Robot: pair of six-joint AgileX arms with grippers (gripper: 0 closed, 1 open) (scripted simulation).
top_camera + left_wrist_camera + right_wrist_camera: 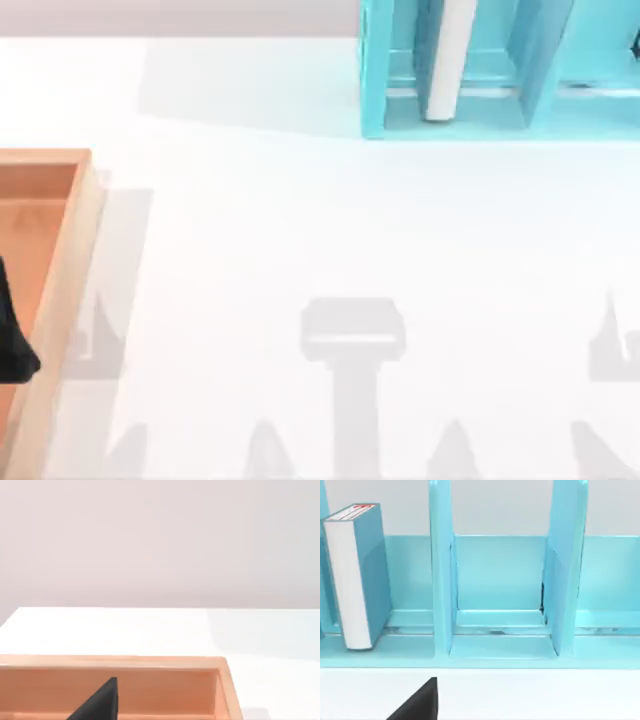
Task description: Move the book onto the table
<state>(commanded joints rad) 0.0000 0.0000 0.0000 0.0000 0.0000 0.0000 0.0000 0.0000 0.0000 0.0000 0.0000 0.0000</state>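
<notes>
- Book (449, 60) is seen standing upright in the turquoise shelf (375, 80) at the far edge of the worktop (330, 230), right of centre in the top view; edge-on it reads as a narrow white strip.
- In the right wrist view the book (357, 575) stands in one end compartment, white page edges facing out, teal cover to the side; the compartments next to it are seen empty.
- Task judged not started: book not yet gripped, nothing touching it.
- Left arm: a dark part (12, 330) is seen over the wooden tray (60, 260) at the worktop's left edge, prob. parked; whether its fingers are apart or together cannot be told.
- Right arm: only a dark sliver (417, 702) is seen low in the right wrist view, facing the shelf w/ worktop between; state of its fingers cannot be told either.
- Risks, as judged:
- Book stands free w/ space beside it, so a nudge from a finger could tip it sideways against the divider (440, 580) before any grip is made.
- Divider close by: approach off-line could strike the shelf wall instead of the book.
- Thick hardback gripped near one corner could swing or slip on the way out.
- Shelf base lip could catch the book's lower edge if it is dragged, not lifted.
</notes>
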